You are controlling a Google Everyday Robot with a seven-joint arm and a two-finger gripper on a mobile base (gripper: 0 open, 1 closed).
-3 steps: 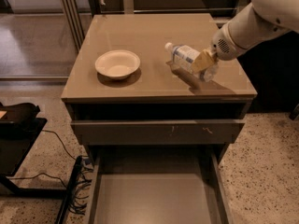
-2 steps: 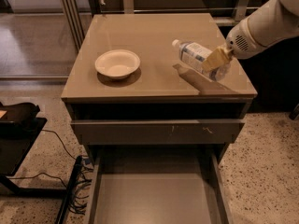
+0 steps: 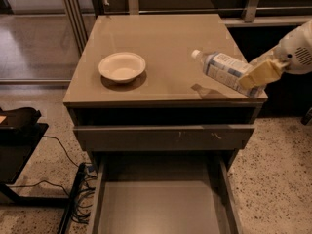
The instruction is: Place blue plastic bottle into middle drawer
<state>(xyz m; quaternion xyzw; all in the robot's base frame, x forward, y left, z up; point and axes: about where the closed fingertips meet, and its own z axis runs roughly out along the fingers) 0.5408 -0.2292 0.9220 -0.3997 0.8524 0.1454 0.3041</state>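
Observation:
The blue plastic bottle (image 3: 225,71), clear with a white cap and a pale blue-and-white label, lies tilted with its cap pointing left, held just above the cabinet top's right front corner. My gripper (image 3: 257,75) comes in from the right on a white arm and is shut on the bottle's base end, its tan fingers (image 3: 260,73) across the label. The middle drawer (image 3: 163,204) is pulled wide open at the bottom of the view, showing a plain grey floor and thin side walls. Nothing lies in it.
A white bowl (image 3: 122,67) sits on the left of the taupe cabinet top (image 3: 163,43). The drawer above (image 3: 164,136) with a scuffed front panel is pulled out slightly. A dark stand (image 3: 19,130) and cables (image 3: 78,194) are on the speckled floor at left.
The gripper has moved right and toward the front edge with the bottle in it, lifting it off the cabinet top. The bowl and drawers have not moved.

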